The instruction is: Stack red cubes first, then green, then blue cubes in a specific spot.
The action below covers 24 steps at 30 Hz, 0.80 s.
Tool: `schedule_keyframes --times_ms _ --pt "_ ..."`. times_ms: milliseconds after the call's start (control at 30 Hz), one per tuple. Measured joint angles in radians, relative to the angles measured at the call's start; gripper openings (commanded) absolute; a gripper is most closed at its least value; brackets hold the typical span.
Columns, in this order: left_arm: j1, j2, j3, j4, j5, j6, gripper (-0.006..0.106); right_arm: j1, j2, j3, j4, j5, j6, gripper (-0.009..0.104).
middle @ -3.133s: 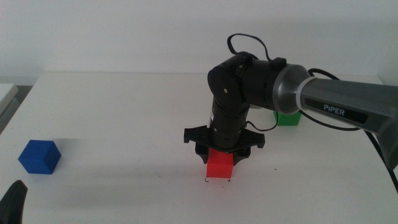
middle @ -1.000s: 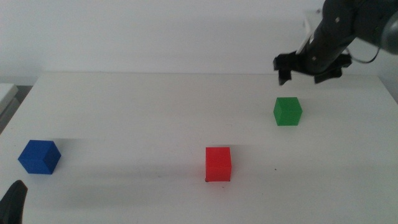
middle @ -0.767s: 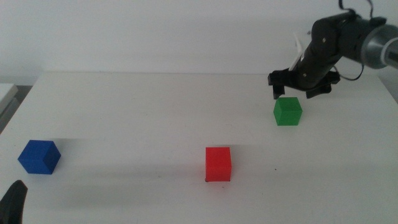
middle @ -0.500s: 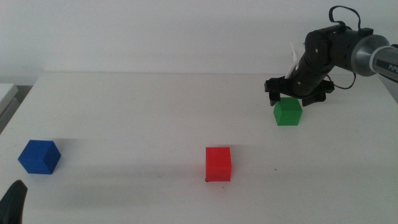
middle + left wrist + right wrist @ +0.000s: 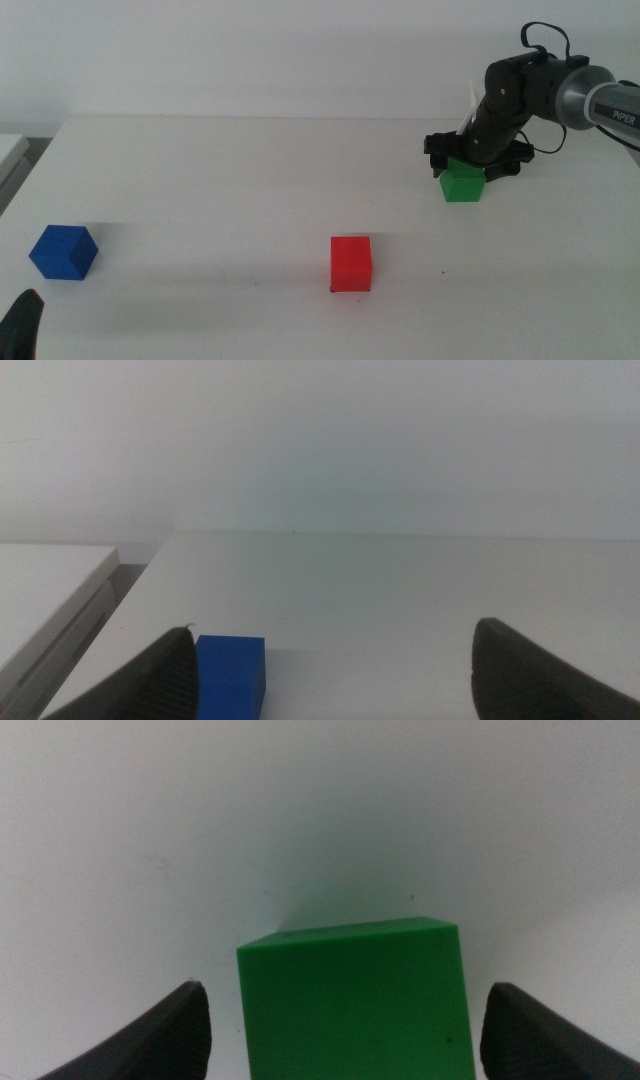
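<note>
The red cube stands on the white table at front centre, over the marked spot, whose pen marks I cannot make out. The green cube sits at the back right. My right gripper hangs just over it, open, with its jaws either side; in the right wrist view the green cube lies between the spread jaws of the gripper. The blue cube rests at the front left and shows in the left wrist view. My left gripper waits open at the bottom left.
The table's left edge has a pale ledge beside it. A tiny dark speck marks the table right of the red cube.
My right gripper has left the red cube on the spot, swung to the back right, and come down over the green cube, jaws open. The cubes have not moved.
</note>
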Motion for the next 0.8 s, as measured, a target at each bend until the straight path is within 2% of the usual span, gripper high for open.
schedule_keyframes --times_ms 33,67,100,233,267,300,467,567,667,800 --pt "0.0 0.0 0.0 0.0 0.0 0.0 0.094 0.0 0.0 0.0 -0.002 0.0 0.0 0.076" --pt "0.0 0.0 0.0 0.0 0.0 0.0 0.094 0.0 0.0 0.0 -0.002 0.0 0.0 0.061" --pt "0.0 0.0 0.0 0.0 0.0 0.0 0.094 0.0 0.0 0.0 -0.002 0.002 0.0 0.054" --pt "0.0 0.0 0.0 0.0 0.0 0.0 0.094 0.0 0.0 0.0 -0.004 0.015 0.002 0.029" --pt "0.0 0.0 0.0 0.0 0.0 0.0 0.094 0.0 0.0 0.0 -0.004 0.018 0.002 0.025" --pt "0.0 0.0 0.0 0.0 0.0 0.0 0.094 0.0 0.0 0.0 -0.004 0.021 0.002 0.012" --pt "0.0 0.0 0.0 0.0 0.0 0.0 0.094 0.023 -0.067 0.002 -0.026 0.096 0.002 0.012" --pt "0.0 0.0 0.0 0.0 0.0 0.0 0.094 0.067 -0.157 0.002 -0.063 0.161 0.013 0.012" --pt "0.0 0.0 0.0 0.0 0.0 0.0 0.094 0.139 -0.244 0.002 -0.099 0.225 0.059 0.012" --pt "0.0 0.0 0.0 0.0 0.0 0.0 0.094 0.248 -0.301 0.011 -0.113 0.291 0.123 0.012"
